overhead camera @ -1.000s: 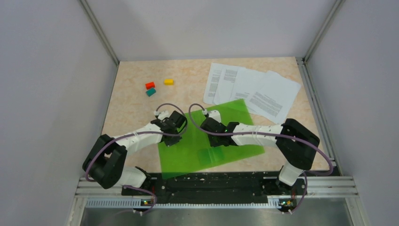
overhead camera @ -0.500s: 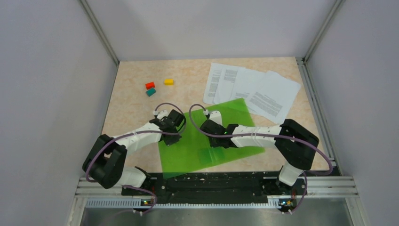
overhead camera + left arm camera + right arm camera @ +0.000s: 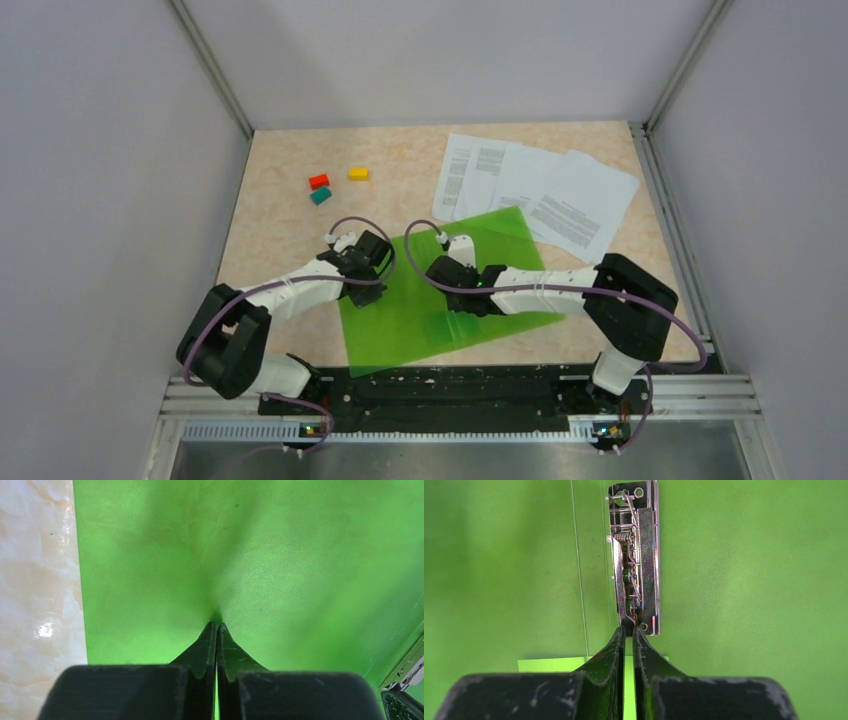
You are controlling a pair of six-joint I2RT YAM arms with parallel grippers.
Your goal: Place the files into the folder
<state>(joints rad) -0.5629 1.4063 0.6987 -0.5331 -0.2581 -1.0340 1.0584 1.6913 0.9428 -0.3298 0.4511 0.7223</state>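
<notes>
The green folder point(image 3: 410, 315) lies flat on the table in front of both arms. My left gripper point(image 3: 372, 290) is shut, its tips point(image 3: 216, 625) pressed on the folder's surface point(image 3: 280, 555) just inside its left edge. My right gripper point(image 3: 452, 305) is shut to a thin slit with the end of the metal clip's lever between the fingertips. Its tips point(image 3: 629, 629) sit at the near end of the metal clip point(image 3: 636, 560) on the folder point(image 3: 749, 580). A pale label point(image 3: 551, 664) shows under the fingers. The files point(image 3: 540, 190) lie fanned out at the back right, their near corner overlapping the folder's far edge.
Three small blocks sit at the back left of the table point(image 3: 280, 240): red point(image 3: 319, 181), yellow point(image 3: 358, 173) and teal point(image 3: 320, 196). Grey walls with metal posts close in the table on three sides. The arms' base rail point(image 3: 450, 385) runs along the near edge.
My right gripper has shifted slightly over the folder and its jaws have narrowed a little. The left gripper has stayed shut and has hardly moved.
</notes>
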